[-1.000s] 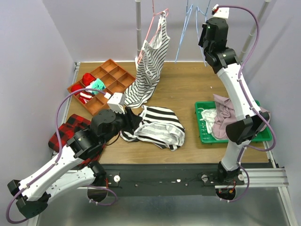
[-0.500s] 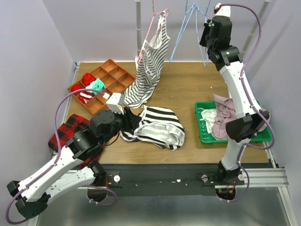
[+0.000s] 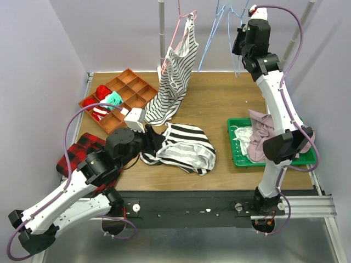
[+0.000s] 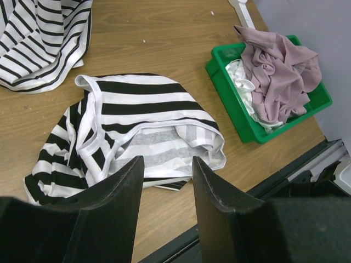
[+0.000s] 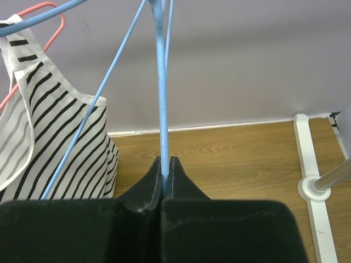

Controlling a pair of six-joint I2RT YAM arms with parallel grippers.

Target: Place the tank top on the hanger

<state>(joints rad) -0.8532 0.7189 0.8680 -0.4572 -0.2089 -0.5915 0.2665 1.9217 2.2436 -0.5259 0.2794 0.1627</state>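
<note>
The right fingers [image 5: 184, 183] pinch a wire of the light-blue hanger [image 5: 160, 82], while the left fingers [image 4: 112, 192] hang spread apart over the crumpled tank top [image 4: 148, 109] on the table [image 4: 164, 33].

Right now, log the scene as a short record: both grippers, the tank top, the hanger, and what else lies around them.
left gripper: open, over the near edge of the tank top
right gripper: shut on the hanger wire, held high at the back of the table
tank top: crumpled on the table, front middle
hanger: light blue, no garment on it
pink hanger: carries the finer-striped top
green bin: right side, holds a mauve garment
task status: tank top not yet on hanger
</note>
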